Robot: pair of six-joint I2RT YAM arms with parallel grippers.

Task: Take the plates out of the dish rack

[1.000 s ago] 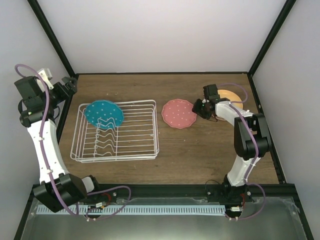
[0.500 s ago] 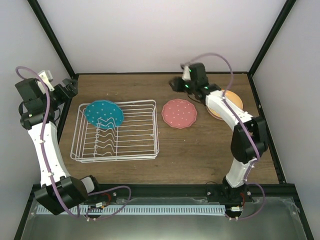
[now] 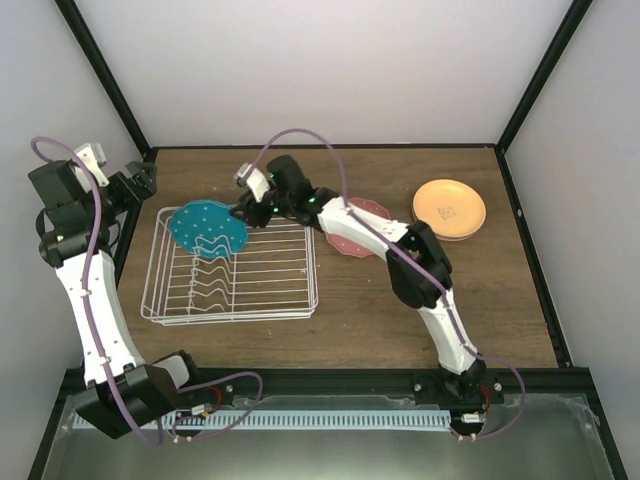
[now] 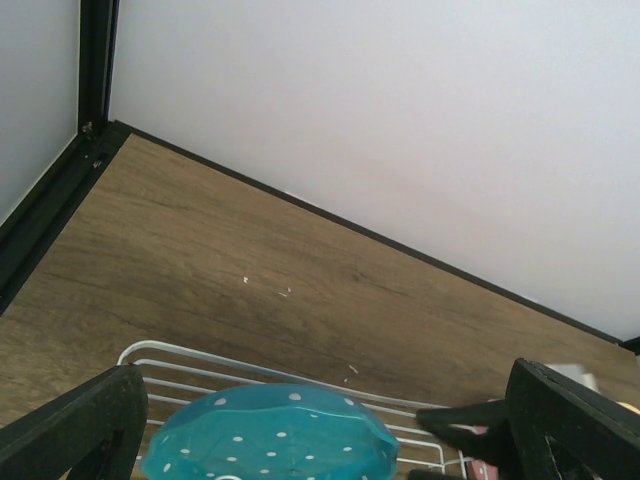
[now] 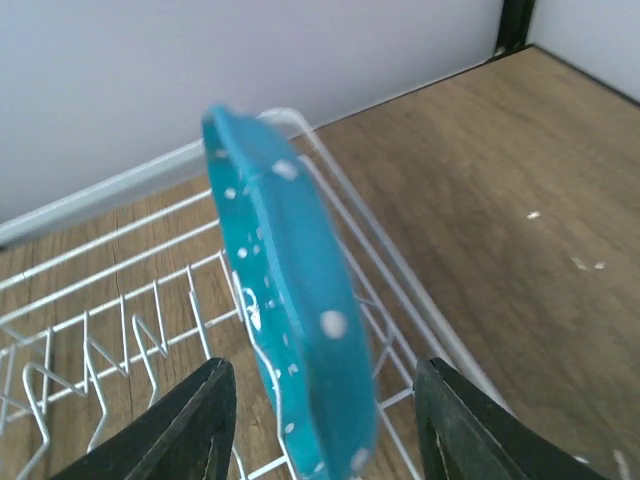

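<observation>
Dish rack (image 3: 232,262): it stands on the left half of the wooden table (image 3: 380,320), long side running left to right.

Teal-blue plate (image 3: 207,226): the only plate in the rack. It stands on edge at the rack's far left corner, held between the wavy dividers and leaning. The right wrist view shows its dotted face turned partly toward the camera (image 5: 285,300). The left wrist view shows its upper rim (image 4: 265,435) just in front of the rack's far bar.

Salmon-red plate (image 3: 355,230): it lies flat on the table just right of the rack and is partly covered by the right arm that reaches across it.

Orange-yellow plate (image 3: 449,208): it lies flat near the far right corner, well apart from the rack. Whether anything lies under it cannot be told.

Right gripper (image 3: 243,210): it is at the right edge of the teal-blue plate, above the rack's far bar. In its own view (image 5: 320,365) the jaws are spread, one finger (image 5: 205,420) on each side of the plate's rim. A gap shows on both sides, so nothing is grasped.

Left gripper (image 3: 135,178): it hangs over the far left corner of the table, just beyond the rack. In its own view (image 4: 325,368) the jaws are spread wide and hold nothing.
</observation>
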